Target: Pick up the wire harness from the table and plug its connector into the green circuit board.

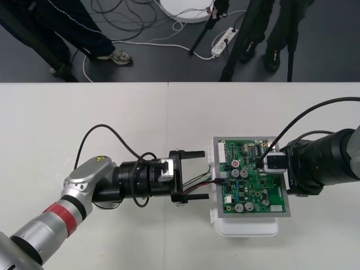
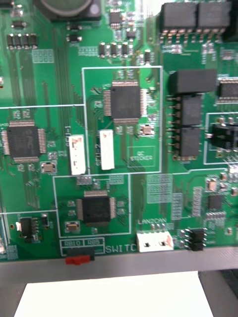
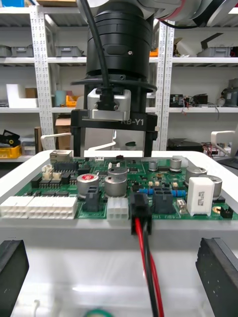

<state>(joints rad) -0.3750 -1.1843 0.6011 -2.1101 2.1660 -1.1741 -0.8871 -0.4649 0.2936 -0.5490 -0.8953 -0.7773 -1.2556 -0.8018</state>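
Fingers [image 3: 217, 270] of the left gripper [image 1: 207, 175] stand wide apart at the lower corners of the left wrist frame, released and clasping nothing. Between them the thin red and black wires of the small wire harness [image 3: 146, 267] run up the frame's middle to its small black plug [image 3: 139, 210]. The plug sits seated in a connector at the near edge of the green circuit board [image 1: 256, 185] on its white base [image 1: 247, 228]. Beyond, the right gripper [image 3: 114, 148] is down beside the board's far edge, fingers spread and empty. Plugging looks done; what is left, I judge, is backing both arms off the plain pale worktop [image 1: 84, 112].
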